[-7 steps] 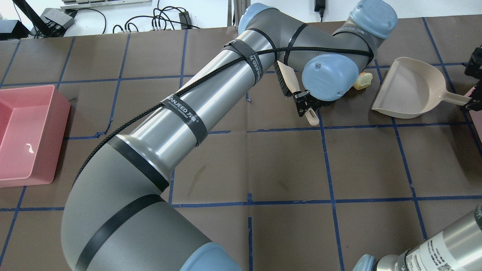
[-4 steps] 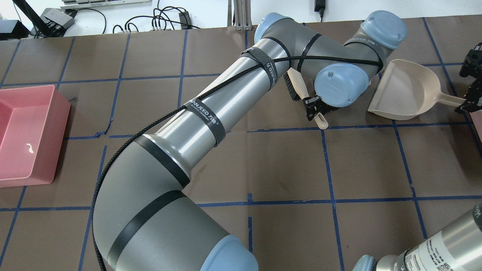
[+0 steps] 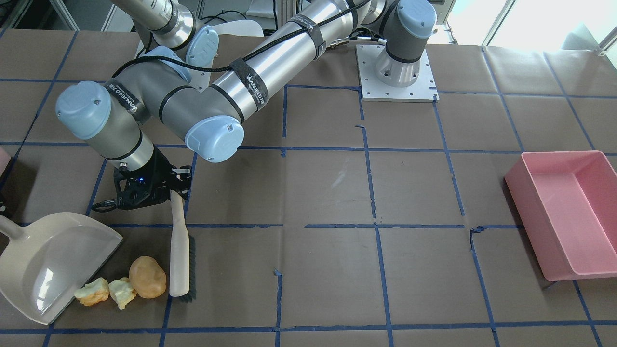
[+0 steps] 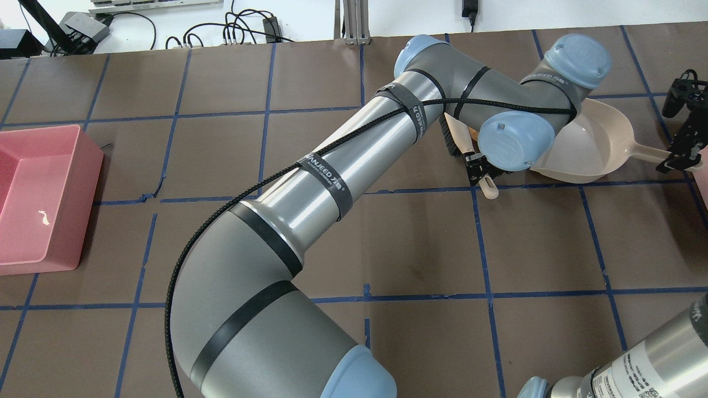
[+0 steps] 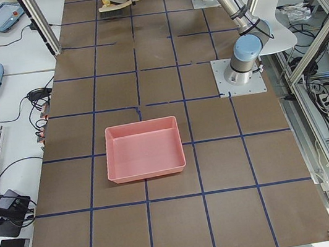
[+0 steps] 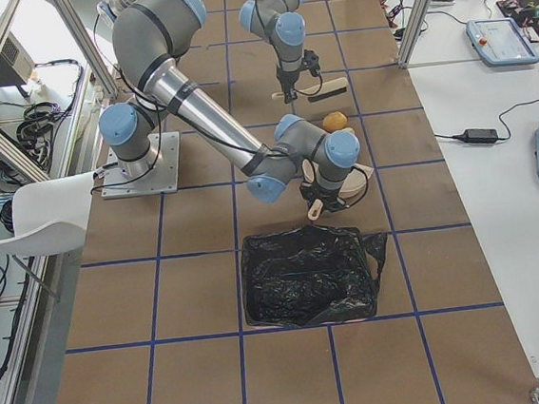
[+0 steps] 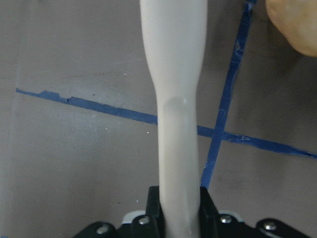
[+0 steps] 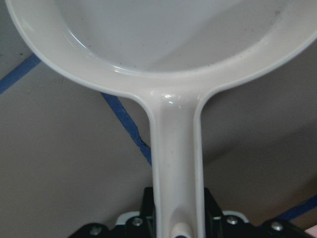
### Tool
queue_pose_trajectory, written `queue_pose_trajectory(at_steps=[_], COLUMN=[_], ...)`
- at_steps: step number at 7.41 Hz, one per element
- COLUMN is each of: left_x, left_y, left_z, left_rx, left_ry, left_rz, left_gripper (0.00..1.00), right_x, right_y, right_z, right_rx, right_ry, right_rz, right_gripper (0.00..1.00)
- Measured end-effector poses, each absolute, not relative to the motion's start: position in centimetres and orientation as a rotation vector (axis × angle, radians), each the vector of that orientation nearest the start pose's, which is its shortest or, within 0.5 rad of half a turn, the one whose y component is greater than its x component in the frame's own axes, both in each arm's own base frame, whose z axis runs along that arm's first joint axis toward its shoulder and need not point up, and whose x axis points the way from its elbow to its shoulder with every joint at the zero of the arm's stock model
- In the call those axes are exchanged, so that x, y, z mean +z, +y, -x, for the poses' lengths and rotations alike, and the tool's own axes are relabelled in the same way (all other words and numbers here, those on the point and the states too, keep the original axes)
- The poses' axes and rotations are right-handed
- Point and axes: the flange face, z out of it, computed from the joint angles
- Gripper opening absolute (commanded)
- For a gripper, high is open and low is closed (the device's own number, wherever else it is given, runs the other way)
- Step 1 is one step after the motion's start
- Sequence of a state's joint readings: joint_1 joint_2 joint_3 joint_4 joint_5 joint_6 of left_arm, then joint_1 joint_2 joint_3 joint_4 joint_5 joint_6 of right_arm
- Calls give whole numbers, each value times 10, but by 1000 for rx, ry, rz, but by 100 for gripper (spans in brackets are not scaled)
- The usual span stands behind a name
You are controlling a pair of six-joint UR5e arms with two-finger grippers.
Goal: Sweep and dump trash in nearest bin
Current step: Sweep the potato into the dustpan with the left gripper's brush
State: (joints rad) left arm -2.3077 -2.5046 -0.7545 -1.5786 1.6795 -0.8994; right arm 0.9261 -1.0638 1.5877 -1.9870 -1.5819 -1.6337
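Observation:
The trash lies in the front view: a tan-orange lump [image 3: 147,283] and two pale chunks [image 3: 121,292] [image 3: 92,291], in a row between the cream brush [image 3: 181,255] and the mouth of the cream dustpan [image 3: 53,265]. The left chunk touches the pan's lip. My left gripper [image 3: 176,193] is shut on the brush handle [image 7: 178,124]. My right gripper [image 4: 677,157] is shut on the dustpan handle [image 8: 176,163]. In the overhead view my left arm hides the trash. The nearest bin shows only as a pink corner [image 3: 2,160] at the front view's left edge.
A large pink tub [image 4: 38,199] stands far off at the table's other end. In the exterior right view a container lined with a black bag [image 6: 305,275] sits just in front of the dustpan [image 6: 353,177]. My left arm [image 4: 343,166] spans the table's middle.
My left arm has swept the brush to the right toward the dustpan. The pan has shifted slightly toward the brush. The pale chunk seen earlier is now hidden under the arm.

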Motion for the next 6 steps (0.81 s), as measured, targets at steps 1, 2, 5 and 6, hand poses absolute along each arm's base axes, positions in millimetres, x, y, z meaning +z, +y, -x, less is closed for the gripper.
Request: queue_pose_trajectory(at_steps=[1, 2, 5, 6], left_x=[250, 242, 227, 223], left_y=[-523, -524, -527, -527], left_z=[643, 646, 652, 654], left_rx=[17, 18, 28, 44], left_ry=[2971, 2974, 2990, 3004], left_rz=[212, 203, 133, 95], left_gripper=[0, 0, 0, 0], right_x=[228, 227, 228, 230], right_y=[-586, -586, -586, -588], right_z=[275, 274, 271, 267], right_rx=[86, 88, 89, 89], right_ry=[2678, 2672, 2662, 2659], right_rz=[1445, 1443, 1445, 1454], right_gripper=[13, 13, 14, 15])
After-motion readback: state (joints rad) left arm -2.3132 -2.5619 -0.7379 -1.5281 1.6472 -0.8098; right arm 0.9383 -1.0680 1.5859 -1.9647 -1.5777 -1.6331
